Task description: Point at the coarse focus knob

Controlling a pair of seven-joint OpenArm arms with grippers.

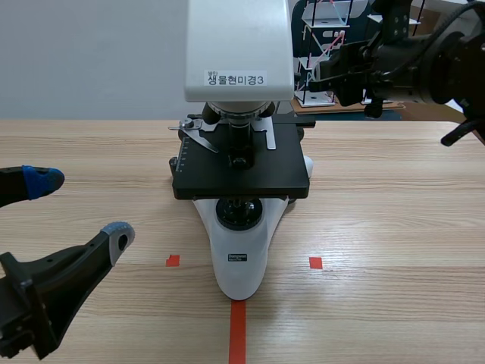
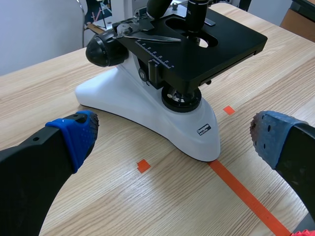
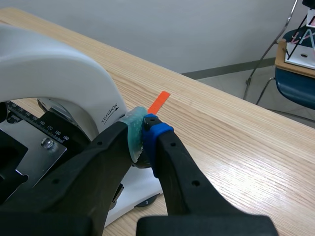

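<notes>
We have the microscope standing mid-table, the nose of its white base meeting the end of the orange-red tape line. The black stage sits above the base, and there is a label in Korean writing on the white head. Down at the near left of the wooden table sits the left gripper, well apart from the microscope, its fingers spread wide with nothing between them. From its wrist camera we see a blue pad on either side and the microscope base ahead.

And there's the coarse focus knob: the big black round one, low on the microscope's flank behind the stage, on the side facing this left arm.

Over to the right arm, raised high at the far right, level with the head. In its own wrist view the right gripper has its fingers pressed together, pad against pad, holding nothing. The tips sit close against the white curved limb, just beside the word TENSION. A dark rounded part peeks out just under those tips. We cannot tell whether that is a knob on this side, nor whether the tips touch it.
</notes>
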